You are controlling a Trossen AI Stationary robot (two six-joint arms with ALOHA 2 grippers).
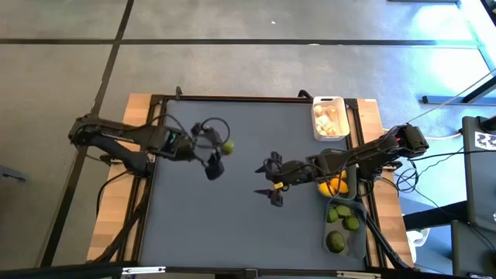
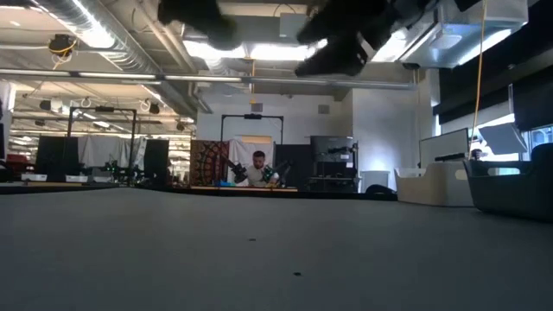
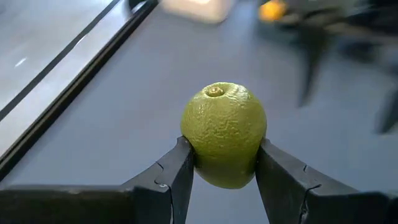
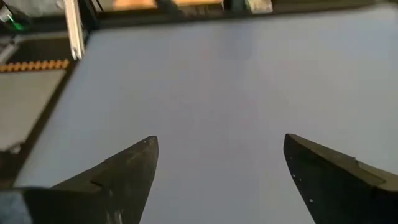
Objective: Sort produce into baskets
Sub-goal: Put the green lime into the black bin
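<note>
Over the left half of the grey table [image 1: 225,225]: left arm reaching in from the left edge, bent at the elbow, left gripper [image 1: 220,155] carried off the mat, fingers [image 3: 174,180] clenched on a green lime [image 3: 224,134]. Lime pinched at its lower flanks between both fingers, stem scar turned upward and away from the wrist, most of the fruit standing proud of the fingertips. Same lime seen from above as a small green spot at the gripper tip [image 1: 228,146].

Near table centre: right arm stretched in from the right edge, low and nearly straight, crossing above the middle basket. Right gripper [image 1: 271,180] spread wide, nothing between the fingers [image 4: 118,177], bare mat below.

Along the right edge: white basket [image 1: 328,100] at the far end with pale garlic bulbs [image 1: 328,120]; dark basket [image 1: 353,180] next, with oranges [image 1: 333,186] partly hidden under the arm; translucent basket [image 1: 358,242] nearest, with green limes [image 1: 341,221].

Low view: both grippers only as dark shapes overhead; a person seated far behind [image 2: 257,169].
</note>
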